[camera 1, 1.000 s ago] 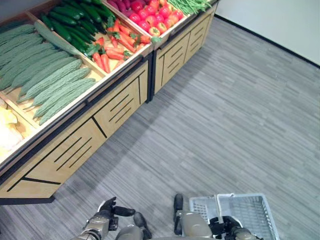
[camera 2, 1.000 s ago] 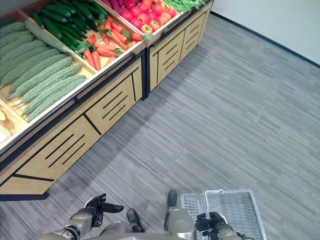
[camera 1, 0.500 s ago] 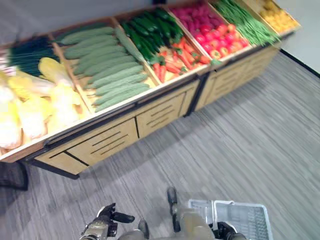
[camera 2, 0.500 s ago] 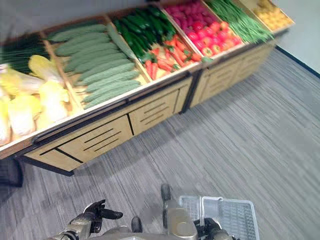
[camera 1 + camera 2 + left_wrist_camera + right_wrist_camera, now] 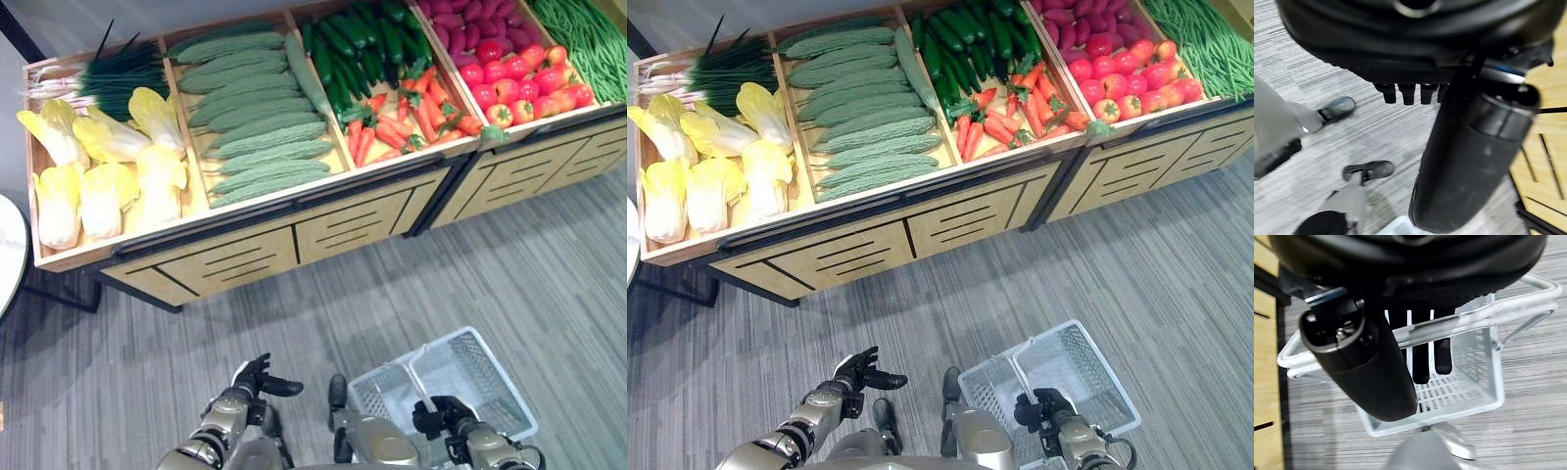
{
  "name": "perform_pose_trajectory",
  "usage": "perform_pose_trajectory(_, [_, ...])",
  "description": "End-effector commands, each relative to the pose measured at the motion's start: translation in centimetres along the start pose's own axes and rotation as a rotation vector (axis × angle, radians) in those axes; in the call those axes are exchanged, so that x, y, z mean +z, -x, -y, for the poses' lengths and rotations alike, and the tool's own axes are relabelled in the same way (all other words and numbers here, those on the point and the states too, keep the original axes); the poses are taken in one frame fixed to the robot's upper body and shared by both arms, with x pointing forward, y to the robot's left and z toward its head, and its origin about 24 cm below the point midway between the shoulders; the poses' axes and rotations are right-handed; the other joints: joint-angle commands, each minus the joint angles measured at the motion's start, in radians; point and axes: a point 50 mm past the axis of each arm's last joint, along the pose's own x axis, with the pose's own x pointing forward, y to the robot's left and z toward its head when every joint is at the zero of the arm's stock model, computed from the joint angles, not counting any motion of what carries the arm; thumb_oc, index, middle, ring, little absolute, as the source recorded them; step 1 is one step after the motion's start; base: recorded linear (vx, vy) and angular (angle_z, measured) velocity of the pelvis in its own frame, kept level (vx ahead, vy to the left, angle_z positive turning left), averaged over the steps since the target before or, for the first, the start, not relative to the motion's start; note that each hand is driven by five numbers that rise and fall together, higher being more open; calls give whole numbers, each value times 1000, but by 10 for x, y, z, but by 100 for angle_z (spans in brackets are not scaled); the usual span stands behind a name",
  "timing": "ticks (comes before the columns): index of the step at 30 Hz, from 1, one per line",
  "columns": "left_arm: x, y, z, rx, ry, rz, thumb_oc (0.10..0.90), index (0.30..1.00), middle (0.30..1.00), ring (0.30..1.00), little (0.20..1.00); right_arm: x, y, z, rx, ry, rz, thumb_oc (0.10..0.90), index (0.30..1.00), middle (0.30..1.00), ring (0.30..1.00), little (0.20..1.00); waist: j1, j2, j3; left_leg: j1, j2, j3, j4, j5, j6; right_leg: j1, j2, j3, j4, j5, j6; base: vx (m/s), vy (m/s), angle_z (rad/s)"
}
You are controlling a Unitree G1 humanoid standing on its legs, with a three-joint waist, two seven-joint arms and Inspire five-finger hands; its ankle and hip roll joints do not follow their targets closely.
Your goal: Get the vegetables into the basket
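White mesh basket (image 5: 468, 367); grey striped floor (image 5: 549, 274); green cucumbers (image 5: 358, 44), orange carrots (image 5: 392, 122), pale yellow, perhaps cabbage (image 5: 108, 176).

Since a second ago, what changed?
Mostly the camera: the view swung left, so more of the vegetable stand with its cabbages shows now. Nothing was picked up or released. The right robot hand still holds the basket by its handle; the left robot hand stays open and empty, low over the floor.

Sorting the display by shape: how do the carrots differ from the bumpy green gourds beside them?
The carrots are orange, smooth and short with leafy tops; the gourds are pale green, ridged and much longer. The carrots lie jumbled, the gourds in neat rows. Both taper and lie in wooden compartments of the stand.
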Motion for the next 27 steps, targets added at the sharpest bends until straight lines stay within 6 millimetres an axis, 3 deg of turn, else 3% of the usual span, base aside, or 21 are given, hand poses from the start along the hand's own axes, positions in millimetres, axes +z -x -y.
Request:
perform_pose_trajectory(1, [1, 0, -13, 37, -39, 10, 900, 1000, 1000, 1000, 1000, -20, 3, -12, 38, -24, -53, 400, 300, 300, 300, 300, -6, 15, -23, -25, -63, 16, 35, -44, 37, 6, -70, 102, 144, -178, 118, 39, 122, -33])
perform_pose_trajectory(7, [-12, 3, -26, 83, -45, -37, 900, 1000, 1000, 1000, 1000, -27, 4, -21, 65, 23, -87, 400, 300, 300, 300, 300, 19, 12, -33, 23, -88, 37, 8, -65, 61, 22, -84, 123, 156, -169, 138, 27, 165, -14])
perform_pose_trajectory(10, [-9, 3, -30, 100, -52, -21, 900, 1000, 1000, 1000, 1000, -28, 5, -23, 69, 51, -95, 400, 300, 300, 300, 300, 29, 11, -41, 23, -91, 39, 8, -75, 68, 18, -88, 128, 152, -153, 149, -19, 135, -10])
perform_pose_trajectory(13, [5, 3, -30, 100, -42, 42, 900, 1000, 1000, 1000, 1000, -30, 5, -23, 64, 52, -94, 400, 300, 300, 300, 300, 39, 13, -43, 28, -95, 34, 8, -79, 70, 24, -91, 122, 148, -149, 153, -4, 73, -3])
perform_pose_trajectory(14, [28, 5, -29, 91, -33, 159, 900, 1000, 1000, 1000, 1000, -29, 5, -21, 56, 51, -83, 400, 300, 300, 300, 300, 49, 16, -42, 30, -98, 24, 8, -79, 72, 31, -94, 118, 142, -146, 157, -6, 48, -1])
perform_pose_trajectory(15, [28, 5, -29, 91, -33, 158, 900, 1000, 1000, 1000, 1000, -29, 5, -21, 56, 51, -83, 400, 300, 300, 300, 300, 48, 15, -42, 30, -98, 23, 8, -79, 72, 31, -94, 117, 141, -146, 157, 0, 0, 0])
perform_pose_trajectory(16, [40, 7, -28, 84, -41, 225, 900, 1000, 1000, 1000, 1000, -30, 6, -20, 53, 50, -80, 400, 300, 300, 300, 300, 53, 17, -43, 29, -99, 18, 8, -78, 72, 33, -96, 112, 137, -143, 158, -9, 1, 3])
perform_pose_trajectory(17, [58, 13, -31, 86, -47, 319, 900, 1000, 1000, 1000, 1000, -29, 6, -18, 49, 44, -72, 400, 300, 300, 300, 300, 58, 19, -43, 29, -99, 11, 8, -77, 72, 38, -98, 104, 131, -141, 159, -34, -19, 7])
perform_pose_trajectory(18, [82, 32, -36, 75, -28, 487, 900, 1000, 1000, 1000, 1000, -28, 7, -15, 36, 15, -46, 400, 300, 300, 300, 300, 70, 20, -40, 25, -99, -3, 8, -73, 71, 42, -102, 91, 123, -136, 162, -53, -57, 17])
perform_pose_trajectory(19, [108, 65, -54, 103, -41, 688, 900, 1000, 1000, 1000, 1000, -28, 9, -11, 21, -28, -27, 400, 300, 300, 300, 300, 80, 21, -37, 23, -99, -17, 8, -70, 69, 51, -106, 76, 112, -135, 164, -46, -55, 20])
perform_pose_trajectory(21, [107, 75, -62, 119, -28, 724, 900, 1000, 1000, 1000, 1000, -32, 10, -11, 19, -40, -34, 400, 300, 300, 300, 300, 82, 20, -39, 23, -100, -22, 8, -69, 67, 57, -107, 70, 104, -134, 164, -18, -48, 20])
perform_pose_trajectory(22, [109, 92, -79, 179, 5, 794, 900, 1000, 1000, 1000, 1000, -39, 12, -9, 16, -61, -49, 400, 300, 300, 300, 300, 88, 19, -41, 25, -99, -27, 8, -68, 64, 66, -107, 62, 94, -136, 163, -10, -49, 21])
perform_pose_trajectory(23, [108, 93, -79, 180, 5, 793, 900, 1000, 1000, 1000, 1000, -39, 12, -9, 16, -60, -50, 400, 300, 300, 300, 300, 86, 19, -42, 26, -99, -28, 8, -68, 64, 67, -107, 62, 94, -136, 163, 1, -75, 17])
perform_pose_trajectory(24, [119, 109, -89, 227, 39, 882, 900, 1000, 1000, 1000, 1000, -46, 14, -8, 18, -69, -72, 400, 300, 300, 300, 300, 89, 18, -49, 29, -98, -31, 8, -69, 60, 77, -106, 55, 84, -137, 162, 11, -57, 7])
perform_pose_trajectory(27, [134, 122, -104, 320, 53, 966, 900, 1000, 1000, 1000, 1000, -49, 14, -9, 27, -60, -82, 400, 300, 300, 300, 300, 89, 18, -57, 37, -97, -35, 8, -71, 56, 88, -105, 51, 76, -142, 160, 12, -46, 4])
